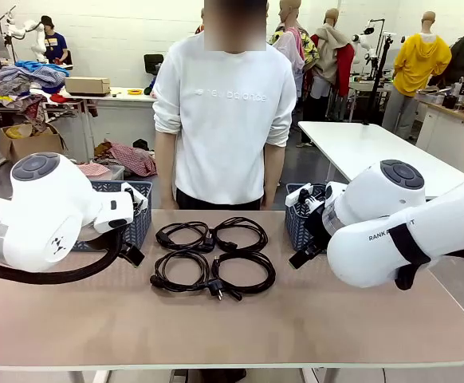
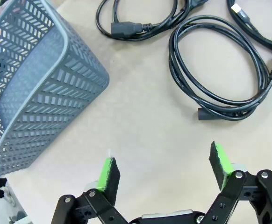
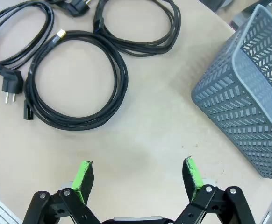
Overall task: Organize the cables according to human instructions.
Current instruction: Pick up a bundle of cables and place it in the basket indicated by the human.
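Left tool (image 2: 162, 157) spread wide over bare desk (image 1: 296, 319), right tool (image 3: 137, 163) just as wide. Beyond them the cables (image 1: 212, 255): four flat coils, two by two, mid-desk toward the far edge, loops stretched along its length. My wrist views crop the farthest coils.

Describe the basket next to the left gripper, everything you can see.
The basket is blue-grey and plastic-looking, with rounded corners, a smooth rim and walls pierced by rows of slanted slots. It stands upright on the tan table near its far edge, on the robot's left. Its floor is hidden, so its contents can't be told. As far as shows, only the table touches it: the cables lie apart to its side, and the open left gripper hovers short of it.
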Robot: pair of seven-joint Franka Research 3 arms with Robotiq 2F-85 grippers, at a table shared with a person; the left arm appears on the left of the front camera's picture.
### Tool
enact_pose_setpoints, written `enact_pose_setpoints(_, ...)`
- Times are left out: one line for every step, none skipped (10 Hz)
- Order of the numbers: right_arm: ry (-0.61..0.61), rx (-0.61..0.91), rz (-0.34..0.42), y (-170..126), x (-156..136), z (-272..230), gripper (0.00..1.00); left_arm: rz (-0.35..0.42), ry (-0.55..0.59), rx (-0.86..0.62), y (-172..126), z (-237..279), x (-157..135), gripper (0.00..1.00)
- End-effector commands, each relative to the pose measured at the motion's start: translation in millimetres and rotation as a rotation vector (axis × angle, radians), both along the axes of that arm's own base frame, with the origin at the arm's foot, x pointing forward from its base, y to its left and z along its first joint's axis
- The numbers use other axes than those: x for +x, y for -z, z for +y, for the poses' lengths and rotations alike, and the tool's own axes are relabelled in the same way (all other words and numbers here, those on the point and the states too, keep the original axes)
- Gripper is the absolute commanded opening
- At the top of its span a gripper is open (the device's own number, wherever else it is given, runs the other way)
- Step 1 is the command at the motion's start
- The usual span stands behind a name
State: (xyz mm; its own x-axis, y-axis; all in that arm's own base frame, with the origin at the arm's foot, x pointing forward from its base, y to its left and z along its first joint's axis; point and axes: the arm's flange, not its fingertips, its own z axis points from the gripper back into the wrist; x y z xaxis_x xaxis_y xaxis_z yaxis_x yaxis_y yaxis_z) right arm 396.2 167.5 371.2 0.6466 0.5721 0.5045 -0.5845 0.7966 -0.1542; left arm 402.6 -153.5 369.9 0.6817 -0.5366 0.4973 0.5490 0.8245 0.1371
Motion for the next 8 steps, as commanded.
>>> enact_pose_setpoints(0.000,0.000,0.000,-0.1,0.0,0.0,1.00,0.000,-0.002,-0.001,-0.1,1.2,0.4,1.00)
enact_pose_setpoints(0.000,0.000,0.000,-0.1,0.0,0.0,1.00,0.000,-0.002,-0.001,-0.1,1.2,0.4,1.00)
enact_pose_setpoints(0.000,0.000,0.000,-0.1,0.0,0.0,1.00,0.000,-0.002,-0.001,-0.1,1.2,0.4,1.00)
enact_pose_setpoints(0.000,0.000,0.000,0.0,0.0,0.0,1.00,0.000,0.000,0.000,0.0,0.0,0.0,1.00)
enact_pose_setpoints(0.000,0.008,-0.005,-4.6,1.2,-5.3,1.00,0.000,0.013,-0.010,-6.5,3.0,2.4,1.00)
enact_pose_setpoints(0.002,0.015,-0.014,-14.3,1.7,-12.1,1.00,-0.004,0.031,-0.028,-18.2,8.1,3.3,1.00)
enact_pose_setpoints(-0.010,0.036,-0.014,-24.4,4.4,-19.2,1.00,-0.006,0.046,-0.037,-31.3,13.6,4.9,1.00)
enact_pose_setpoints(-0.034,0.051,-0.017,-34.9,7.7,-26.6,1.00,-0.014,0.073,-0.034,-46.9,17.9,6.3,1.00)
